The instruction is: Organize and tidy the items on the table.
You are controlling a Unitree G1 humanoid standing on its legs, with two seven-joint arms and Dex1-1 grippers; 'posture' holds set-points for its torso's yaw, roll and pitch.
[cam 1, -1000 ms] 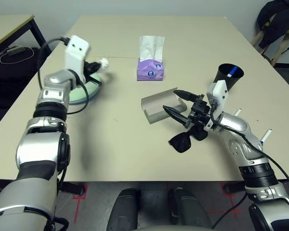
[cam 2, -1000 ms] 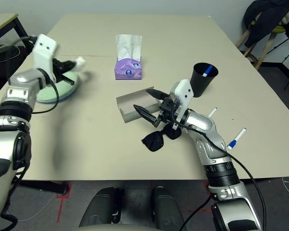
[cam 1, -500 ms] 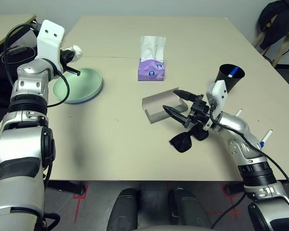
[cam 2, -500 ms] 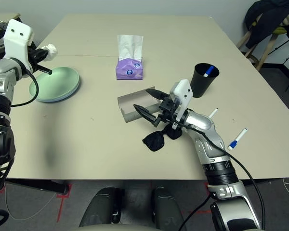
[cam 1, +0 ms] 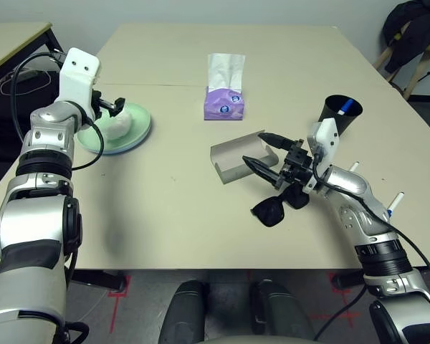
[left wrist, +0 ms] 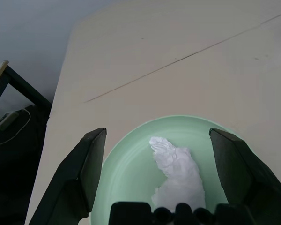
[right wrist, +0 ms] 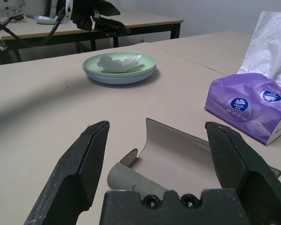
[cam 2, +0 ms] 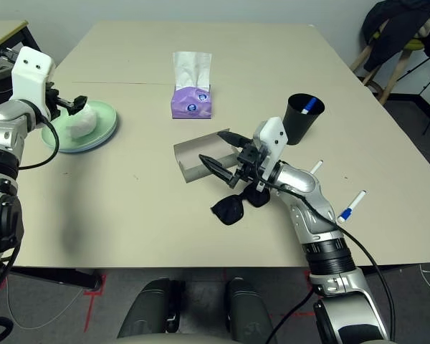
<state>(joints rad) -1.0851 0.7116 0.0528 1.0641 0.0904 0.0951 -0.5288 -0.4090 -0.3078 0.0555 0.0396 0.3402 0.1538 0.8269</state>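
The left gripper [left wrist: 158,136] is spread wide above the green plate [left wrist: 126,176], with nothing grasped; the crumpled tissue [left wrist: 180,180] is left lying on the plate, which is stacked on a blue one [right wrist: 119,80]. The right gripper [right wrist: 158,125] is held wide open and empty near the grey case [right wrist: 178,157].

Between my two wide-open black fingers [left wrist: 88,171] I see the crumpled white tissue [left wrist: 179,176] lying in the pale green plate [left wrist: 126,185] on the beige table [left wrist: 178,89] with its thin seam, and past the table's edge a white cable [left wrist: 24,123] curls near a dark table leg [left wrist: 27,89].
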